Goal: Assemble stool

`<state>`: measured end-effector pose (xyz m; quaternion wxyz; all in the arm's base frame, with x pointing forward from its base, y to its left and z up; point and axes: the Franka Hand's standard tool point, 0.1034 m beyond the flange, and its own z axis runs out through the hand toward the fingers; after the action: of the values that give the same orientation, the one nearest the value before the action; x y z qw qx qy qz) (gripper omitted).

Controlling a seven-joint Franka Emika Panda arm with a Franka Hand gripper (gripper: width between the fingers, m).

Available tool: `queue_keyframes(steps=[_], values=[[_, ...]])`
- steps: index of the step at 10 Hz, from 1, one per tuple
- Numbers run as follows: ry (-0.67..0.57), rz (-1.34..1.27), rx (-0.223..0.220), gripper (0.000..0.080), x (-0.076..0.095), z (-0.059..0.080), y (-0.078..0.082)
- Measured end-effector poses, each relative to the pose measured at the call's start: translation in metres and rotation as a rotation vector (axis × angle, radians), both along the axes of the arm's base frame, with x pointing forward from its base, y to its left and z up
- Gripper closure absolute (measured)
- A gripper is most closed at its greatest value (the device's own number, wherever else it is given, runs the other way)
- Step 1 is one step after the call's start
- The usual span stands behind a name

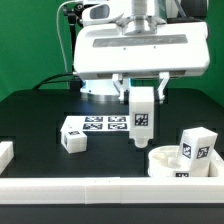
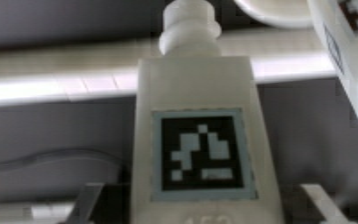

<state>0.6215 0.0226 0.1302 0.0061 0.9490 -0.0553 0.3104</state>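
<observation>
Gripper (image 1: pixel 143 98) clamped on held leg (image 1: pixel 141 122), upright, peg end showing in wrist view (image 2: pixel 190 25), just beside seat (image 1: pixel 160 165) on exterior view's left. Standing leg (image 1: pixel 197 148) already on seat; seated fully? cannot tell. Loose leg (image 1: pixel 74 138) lying by marker board (image 1: pixel 105 124). Judgement: early-to-middle stage, held and loose legs unmounted.

No letters or brand names legible anywhere; digits partly legible low on the held leg in wrist view. Other signs: black-and-white square tags (image 2: pixel 201 147). One on the upright leg (image 1: pixel 142 112); several on the marker board (image 1: pixel 104 124); two on the second leg (image 1: pixel 198 150), exterior view's right.
</observation>
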Motion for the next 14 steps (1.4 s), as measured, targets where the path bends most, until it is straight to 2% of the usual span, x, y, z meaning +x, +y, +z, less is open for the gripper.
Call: queue_keyframes(steps=[1,2,7,8,10,12,14], values=[[0.015,0.016,-0.004,0.0461,-0.004,-0.005,0.007],[0.007,0.027,-0.009,0.0461,-0.005,-0.004,0.011],[0.005,0.031,-0.012,0.0461,-0.009,-0.006,0.013],[-0.005,0.032,-0.01,0.0461,-0.014,-0.008,0.017],[0.017,0.044,-0.005,0.0461,-0.026,-0.02,0.028],[0.035,0.049,-0.006,0.0461,-0.03,-0.029,0.029],[0.035,0.05,-0.006,0.0461,-0.029,-0.029,0.03]])
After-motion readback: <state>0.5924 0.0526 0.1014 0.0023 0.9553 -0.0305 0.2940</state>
